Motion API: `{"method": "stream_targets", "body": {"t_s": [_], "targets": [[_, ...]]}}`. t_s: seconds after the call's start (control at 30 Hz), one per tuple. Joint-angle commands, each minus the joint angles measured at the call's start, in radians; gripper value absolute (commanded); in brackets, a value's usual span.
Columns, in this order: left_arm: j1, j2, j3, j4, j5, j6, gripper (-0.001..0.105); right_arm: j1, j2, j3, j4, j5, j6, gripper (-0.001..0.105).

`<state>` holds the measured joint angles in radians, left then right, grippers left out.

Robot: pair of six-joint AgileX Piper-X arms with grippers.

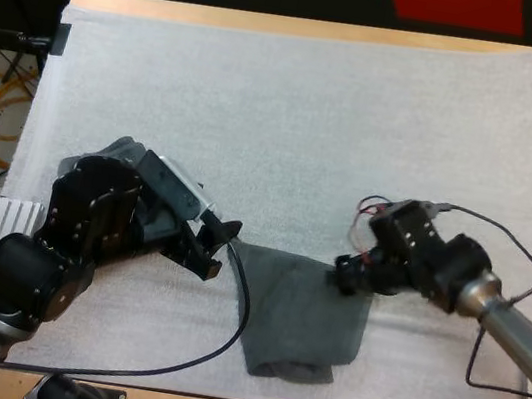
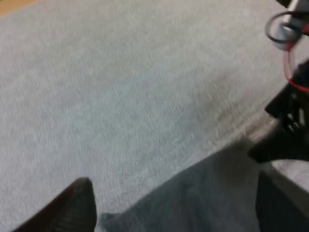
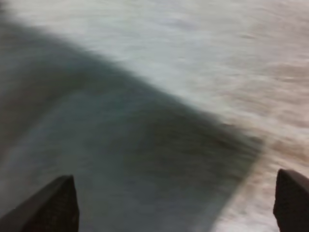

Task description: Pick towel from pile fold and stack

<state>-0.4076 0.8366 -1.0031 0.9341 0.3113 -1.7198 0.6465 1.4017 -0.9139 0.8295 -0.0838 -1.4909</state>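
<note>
The wooden table (image 1: 273, 26) carries a white mat (image 1: 310, 115) that covers nearly all of its top. From the mat's centre in the high view, the one dark grey-green towel (image 1: 303, 317) lies at about 5 o'clock, close to the near edge. It lies mostly flat, and its near end is rounded over in a soft fold.

The left hand (image 1: 216, 244) sits at the towel's 10 o'clock corner, just beside the cloth and clear of it. In the left wrist view its two black fingers stand wide apart with nothing pressed between them. The towel's edge lies ahead of them, and the other arm's hand is at the towel's far corner.

The right hand (image 1: 347, 273) is at the towel's 2 o'clock corner, low over the cloth. In the right wrist view its fingers are spread wide and grip nothing. The dark towel lies under and ahead of them, with bare mat beyond its edge.
</note>
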Motion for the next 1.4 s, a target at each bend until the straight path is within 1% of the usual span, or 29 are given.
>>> {"method": "stream_targets", "body": {"t_s": [0.0,0.1,0.17,0.23,0.3,0.4,0.63,0.7,0.73,0.8,0.83,0.9,0.93,0.97,1.03,1.07,1.13,1.2,1.23,1.27,1.3,1.33,1.37], "targets": [[-0.005,0.001,-0.006,0.015,0.007,-0.003,0.067,-0.031,0.028,0.004,0.005,-0.012,-0.017,0.079],[-0.005,0.001,-0.006,0.036,0.007,-0.003,0.067,-0.066,0.079,0.005,0.000,-0.051,-0.060,0.079],[-0.005,0.001,-0.006,0.041,0.007,-0.003,0.067,-0.068,0.109,0.005,-0.010,-0.063,-0.078,0.079],[-0.005,0.001,-0.006,0.040,0.007,-0.003,0.067,-0.067,0.133,0.005,-0.019,-0.078,-0.083,0.075],[-0.005,0.001,-0.006,0.040,0.007,-0.003,0.067,-0.065,0.168,0.005,-0.022,-0.078,-0.084,0.066],[-0.005,0.001,-0.006,0.040,0.007,-0.003,0.067,-0.065,0.209,0.005,-0.031,-0.070,-0.084,0.061],[-0.005,0.001,-0.006,0.040,0.007,-0.003,0.067,-0.065,0.258,0.005,-0.087,-0.070,-0.082,0.061],[-0.005,0.001,-0.006,0.040,0.007,-0.003,0.067,-0.065,0.265,0.005,-0.106,-0.070,-0.082,0.059],[-0.005,0.001,-0.006,0.040,0.007,-0.003,0.067,-0.065,0.265,0.005,-0.106,-0.070,-0.082,0.056],[-0.005,0.001,-0.006,0.040,0.007,-0.003,0.067,-0.065,0.265,0.005,-0.109,-0.067,-0.082,0.039],[-0.005,0.001,-0.006,0.040,0.007,-0.003,0.067,-0.065,0.265,0.005,-0.109,-0.059,-0.082,0.033],[-0.005,0.001,-0.006,0.040,0.007,-0.003,0.067,-0.065,0.265,0.005,-0.109,-0.030,-0.082,0.010],[-0.005,0.001,-0.006,0.040,0.007,-0.003,0.067,-0.065,0.265,0.005,-0.109,-0.022,-0.082,0.007],[-0.005,0.001,-0.006,0.040,0.007,-0.003,0.067,-0.065,0.265,0.005,-0.109,-0.012,-0.084,0.000],[-0.005,0.001,-0.006,0.040,0.007,-0.003,0.067,-0.065,0.265,0.005,-0.103,0.001,-0.093,0.000],[-0.005,0.001,-0.006,0.040,0.007,-0.003,0.067,-0.065,0.265,0.005,-0.091,0.005,-0.121,0.000],[-0.005,0.001,-0.006,0.040,0.007,-0.003,0.067,-0.065,0.260,0.005,-0.051,0.049,-0.157,0.000],[-0.005,0.005,-0.006,0.033,0.007,0.005,0.067,-0.065,0.246,0.005,0.016,0.152,-0.197,0.000],[-0.005,0.009,-0.006,0.030,0.007,0.005,0.067,-0.065,0.240,0.005,0.033,0.186,-0.204,0.000],[-0.005,0.016,-0.006,0.021,0.007,0.009,0.065,-0.065,0.230,0.005,0.063,0.252,-0.229,0.000],[-0.005,0.028,-0.006,0.006,0.007,0.009,0.063,-0.065,0.219,0.005,0.085,0.302,-0.255,0.000],[-0.005,0.034,-0.004,-0.003,0.007,0.009,0.061,-0.065,0.214,0.005,0.091,0.318,-0.268,0.000],[-0.005,0.052,-0.001,-0.020,0.007,0.009,0.057,-0.065,0.204,0.005,0.102,0.359,-0.290,0.000]]}}
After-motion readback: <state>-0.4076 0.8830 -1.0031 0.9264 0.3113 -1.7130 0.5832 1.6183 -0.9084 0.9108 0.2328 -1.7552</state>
